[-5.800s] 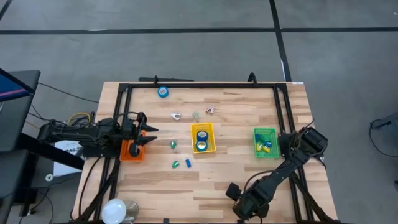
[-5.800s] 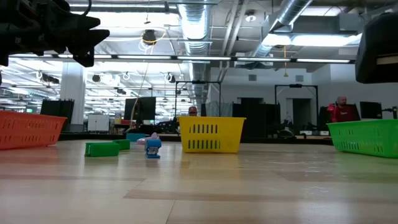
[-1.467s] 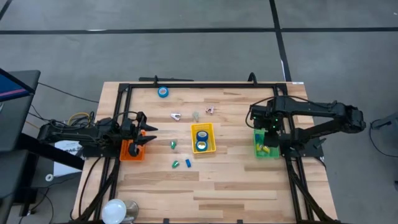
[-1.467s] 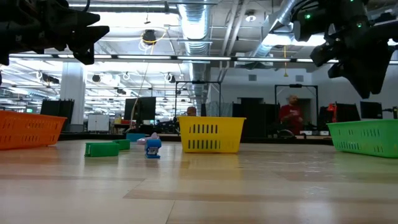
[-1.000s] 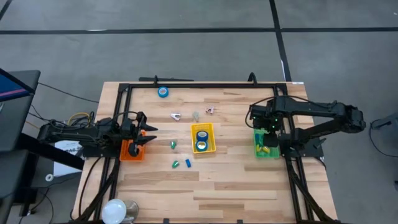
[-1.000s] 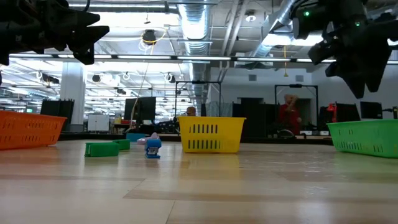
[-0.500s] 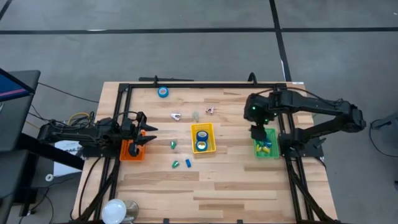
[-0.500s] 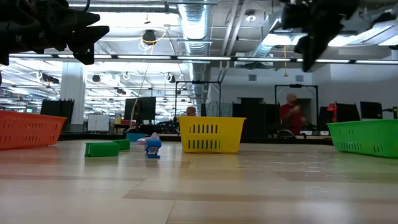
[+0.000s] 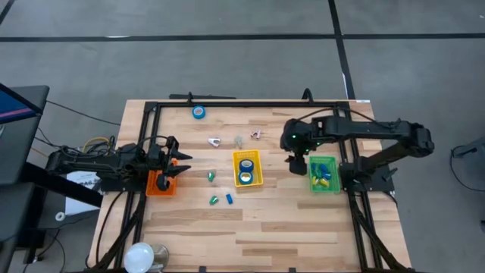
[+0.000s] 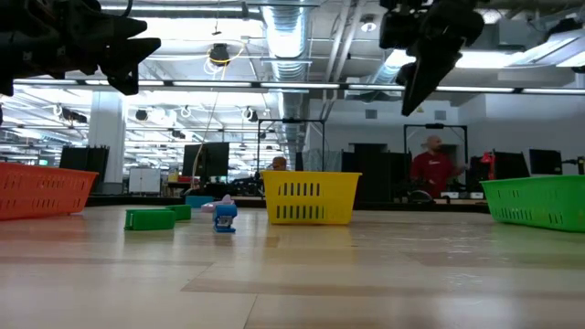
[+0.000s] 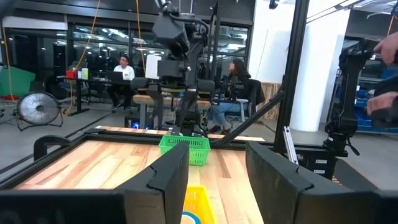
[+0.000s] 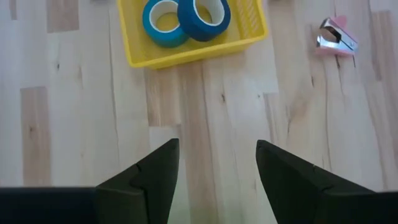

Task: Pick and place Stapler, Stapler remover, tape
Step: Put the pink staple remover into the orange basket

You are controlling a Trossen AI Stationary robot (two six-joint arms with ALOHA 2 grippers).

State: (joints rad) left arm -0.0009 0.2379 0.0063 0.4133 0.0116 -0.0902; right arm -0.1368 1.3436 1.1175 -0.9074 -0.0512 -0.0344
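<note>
Right gripper (image 9: 297,164) moved off green basket (image 9: 323,174) toward yellow basket (image 9: 246,168), fingers apart, empty; left gripper (image 9: 179,162) unchanged, fingers apart.

The pale wooden plank surface (image 9: 250,227) carries three small baskets in a row: an orange basket (image 9: 160,183) at the left edge, a yellow basket (image 9: 247,168) in the middle, and a green basket (image 9: 323,174) to the right. A loose roll of blue tape (image 9: 198,112) lies near the far edge. Between it and the yellow basket lie small metal staple removers (image 9: 215,141), one pinkish (image 12: 336,35). Small green and blue pieces (image 9: 221,199) lie nearer the front.
</note>
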